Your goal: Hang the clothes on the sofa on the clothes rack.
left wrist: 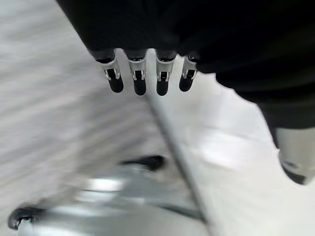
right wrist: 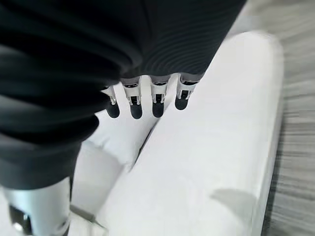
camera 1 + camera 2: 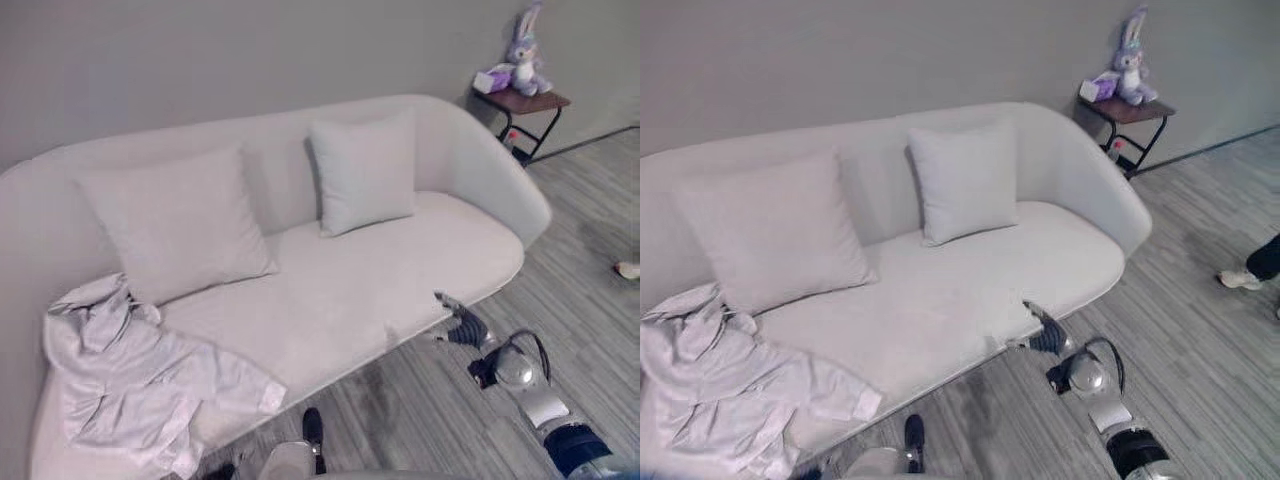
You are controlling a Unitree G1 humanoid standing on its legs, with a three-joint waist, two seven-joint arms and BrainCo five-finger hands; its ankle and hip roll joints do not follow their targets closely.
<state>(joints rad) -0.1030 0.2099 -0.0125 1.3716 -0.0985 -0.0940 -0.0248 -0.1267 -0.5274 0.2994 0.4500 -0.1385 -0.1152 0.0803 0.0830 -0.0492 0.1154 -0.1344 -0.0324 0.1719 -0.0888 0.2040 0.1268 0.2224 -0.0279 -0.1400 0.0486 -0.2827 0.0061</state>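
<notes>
- The garment, a pale grey-white shirt or light jacket, lies crumpled on the seat of the sofa at the sofa's left end, just in front of the larger cushion; part of it drapes toward the sofa's front edge.
- It looks soft, thin and light, so it should lift with little effort but will sag, unfold and trail when raised. Its folds give plenty to pinch; the cloth is unlikely to slip much and nothing about it seems fragile.
- The best hold, as I judge it, is the bunched ridge near the collar or shoulder, the part closest to the larger cushion, so the body hangs down straight for the rack. A sleeve cuff near the sofa's front edge is easy to reach but would leave the rest dangling.
- The right robot hand hangs with its fingers straight and relaxed, holding nothing, near the sofa's front edge toward its right half, well apart from the garment.
- The left robot hand is likewise loose-fingered and empty, by the sofa's front edge above the floor.
- The smaller cushion sits further right on the sofa, clear of the garment.
</notes>
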